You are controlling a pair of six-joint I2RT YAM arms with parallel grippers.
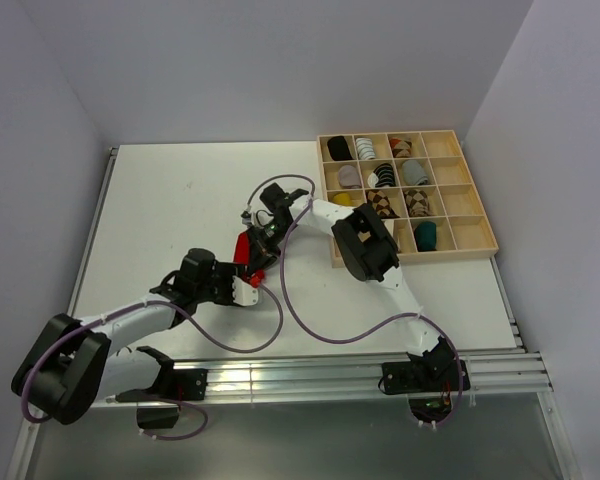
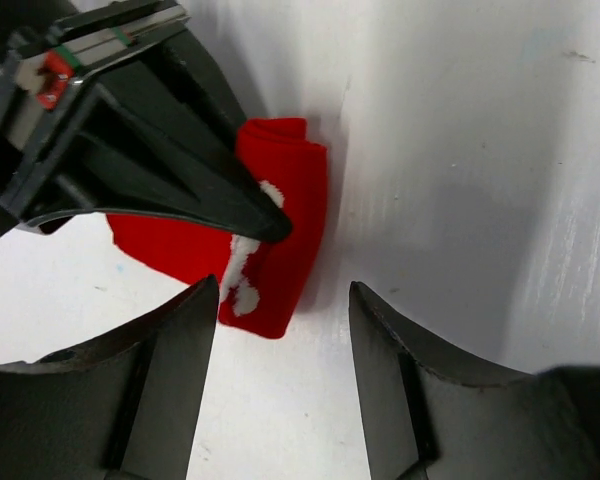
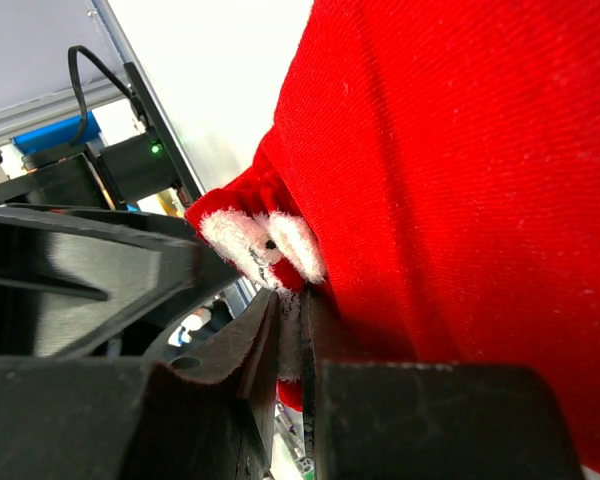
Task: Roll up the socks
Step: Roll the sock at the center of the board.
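R gripper (image 3: 291, 318): both black fingers (image 3: 220, 380) pressed together on a fold of the red sock (image 3: 460, 200), soft knit fabric w/ small white fluffy patches. The pinch sits right below two of those patches. Red cloth fills most of the right wrist view, so the sock's overall shape can't be read there.

L wrist view: same R gripper (image 2: 272, 222) shows at upper left, its tip nipping the red sock (image 2: 298, 175) approx mid-length, beside a white patch. The sock lies on the white tabletop (image 2: 500, 150). Its right edge is doubled over into a thick fold, and a flatter part runs off left under the R fingers. Whether the fabric is raised off the surface at the pinch, can't tell.

L gripper (image 2: 283, 292): fingers (image 2: 160, 390) spread wide, w/ only bare table and the sock's low end in the gap. The finger on the picture's left is just beside that end; touching or not, can't tell. The other finger is clear of the fabric.

Top view: red sock (image 1: 244, 247) approx mid-table, between R gripper (image 1: 256, 236) on its far side and L gripper (image 1: 252, 282) on its near side. A light wooden compartment tray (image 1: 485, 248) w/ rolled sock bundles in its cells sits off to the right, apart from the sock.
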